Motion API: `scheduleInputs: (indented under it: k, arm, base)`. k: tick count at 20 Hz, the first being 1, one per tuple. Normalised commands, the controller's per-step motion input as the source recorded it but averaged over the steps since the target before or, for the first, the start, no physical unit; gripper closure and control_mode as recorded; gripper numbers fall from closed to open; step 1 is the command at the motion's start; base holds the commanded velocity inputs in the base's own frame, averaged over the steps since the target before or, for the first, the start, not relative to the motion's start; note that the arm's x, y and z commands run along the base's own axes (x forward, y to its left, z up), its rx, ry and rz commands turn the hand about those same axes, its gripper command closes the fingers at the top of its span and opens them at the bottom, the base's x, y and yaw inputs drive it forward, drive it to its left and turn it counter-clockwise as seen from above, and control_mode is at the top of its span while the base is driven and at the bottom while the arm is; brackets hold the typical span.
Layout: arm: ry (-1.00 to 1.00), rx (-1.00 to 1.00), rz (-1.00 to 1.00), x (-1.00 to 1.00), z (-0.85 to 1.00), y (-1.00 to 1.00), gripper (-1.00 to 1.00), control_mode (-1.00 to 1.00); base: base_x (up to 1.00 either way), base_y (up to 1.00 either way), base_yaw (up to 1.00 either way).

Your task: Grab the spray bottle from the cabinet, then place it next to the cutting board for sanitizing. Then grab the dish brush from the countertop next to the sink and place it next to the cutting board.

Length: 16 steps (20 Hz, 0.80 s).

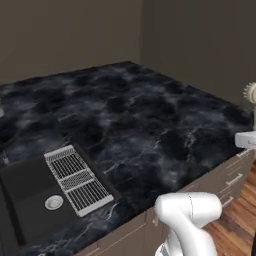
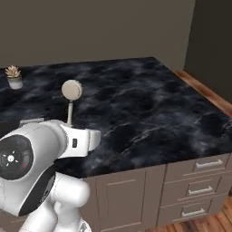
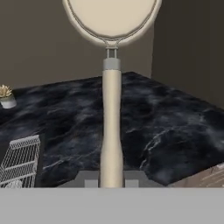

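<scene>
A: Jaws?
B: Closed tight on the brush [image 3: 111, 127], low on its handle. The gripper [image 3: 111, 181] sits at the bottom of the hand view with the handle rising straight out between the fingertips.

A: Brush orientation?
B: Long axis runs across the gripper's own line, round head farthest from the jaws. In the right base view the brush [image 2: 71, 97] stands near upright, head up, above the counter [image 2: 149, 104] and not touching it. In the left base view the head [image 1: 250, 93] shows at the right edge.

A: Position over the scene?
B: Held over the front part of the counter. The sink [image 1: 30, 200] and its grid [image 1: 77, 180] lie to the left. A small potted plant [image 2: 14, 77] stands at the far left of the slab.

A: Board? Spray bottle?
B: Cannot place either from here, so the direction of travel is unsettled.

A: Judgement on the next move?
B: Carry phase, second item. The brush must tip from upright to flat before release, or it will topple off its end.
</scene>
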Motion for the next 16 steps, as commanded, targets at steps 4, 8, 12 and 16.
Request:
scheduleInputs:
  k: [4, 8, 12, 16]
  arm:
    - [0.0, 0.0, 0.0, 0.0, 0.0, 0.0, 1.0, 1.0]
    - [0.0, 0.0, 0.0, 0.0, 0.0, 0.0, 1.0, 1.0]
    - [0.0, 0.0, 0.0, 0.0, 0.0, 0.0, 1.0, 1.0]
    - [0.0, 0.0, 0.0, 0.0, 0.0, 0.0, 1.0, 1.0]
  base:
    - [-0.35, -0.65, -0.68]
    - [-0.24, -0.87, -0.66]
    - [0.0, -0.19, -0.96]
    - [0.0, 0.0, -1.0]
